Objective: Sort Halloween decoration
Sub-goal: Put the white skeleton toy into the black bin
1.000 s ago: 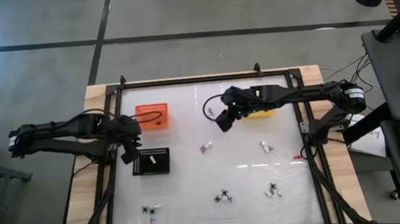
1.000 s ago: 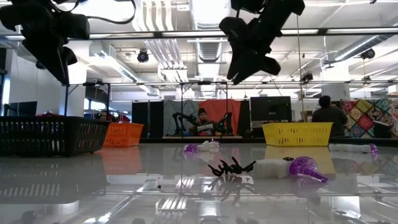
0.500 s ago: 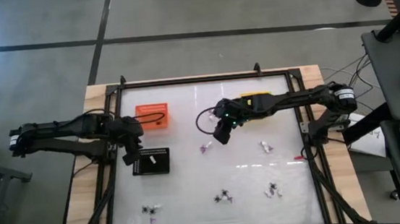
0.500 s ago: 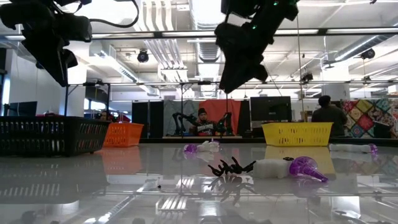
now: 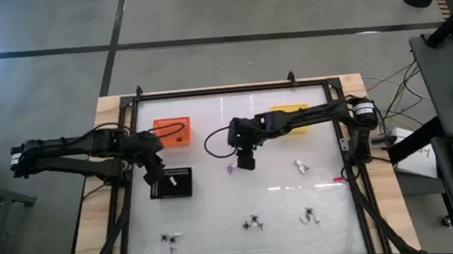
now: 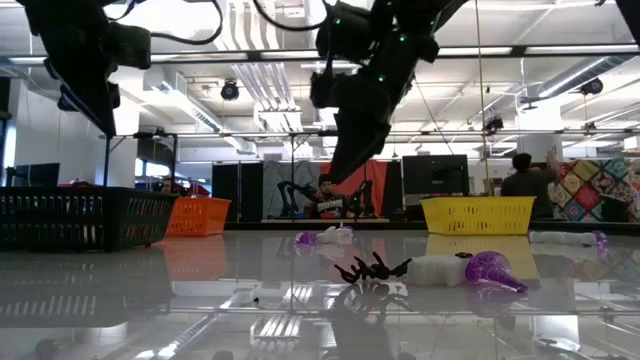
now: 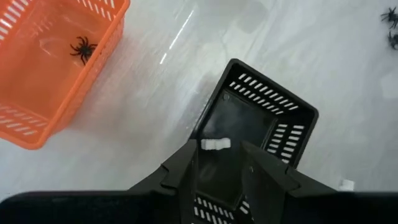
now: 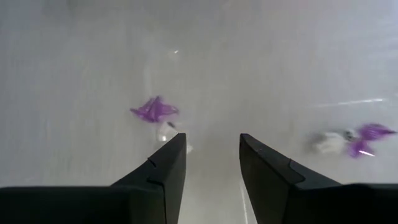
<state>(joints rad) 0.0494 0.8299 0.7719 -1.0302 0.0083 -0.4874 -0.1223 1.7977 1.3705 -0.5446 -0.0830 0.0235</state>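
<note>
Glossy white tabletop [image 5: 218, 218], framed by a dark metal rail, reflective enough that I see the room mirrored in it from the low camera.

Item one: orange tray [image 5: 173, 132], slotted plastic, rectangular, at about ten o'clock from the table's centre. One black spider [image 7: 82, 48] lies inside it.

Item two: black tray [image 5: 171, 183], same slotted build, at roughly nine o'clock, just below the orange one. My left gripper [image 5: 150, 173] hangs over its near edge with a small white piece [image 7: 215, 144] lying in the tray below the fingers; the jaws are partly open and empty.

Item three: yellow tray [image 5: 292, 120], at about one o'clock, partly under my right arm.

Item four: right gripper [image 5: 245, 160], near the table's centre, fingers parted and empty, pointing down. Just ahead of it sits a purple trinket [image 8: 153, 110], spiky and translucent, with a tiny whitish bit touching or just beside it; I cannot tell which.

Item five: loose pieces. A white-and-purple trinket [image 5: 301, 167] lies at three o'clock. Along the six o'clock edge: a dark cluster with purple [image 5: 170, 238] toward seven, a black spider-like piece [image 5: 254, 222] at six, a white-and-dark piece [image 5: 307, 215] toward five. From the low camera the spider-like piece shows thin curled legs.
</note>
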